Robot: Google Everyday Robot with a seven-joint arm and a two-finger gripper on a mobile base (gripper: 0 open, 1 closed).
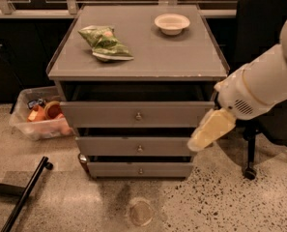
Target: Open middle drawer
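A grey cabinet [61, 93] stands on a speckled floor [220, 202], its flat counter [157, 57] carrying a green bag [104, 42] at the left and a pale bowl [172, 23] at the back right. The middle drawer [114, 146], second of three, lies below the top drawer [109, 114], which juts out a little; its small knob [140, 149] is at centre. The pincer [211, 129] hangs by the drawers' right ends, well apart from the knob; whether it is spread or pressed together I cannot tell. A clear bin [36, 120] of clutter sits left of the cabinet, a dark chair [264, 28] to the right, and a black bar [24, 197] lies on the floor.
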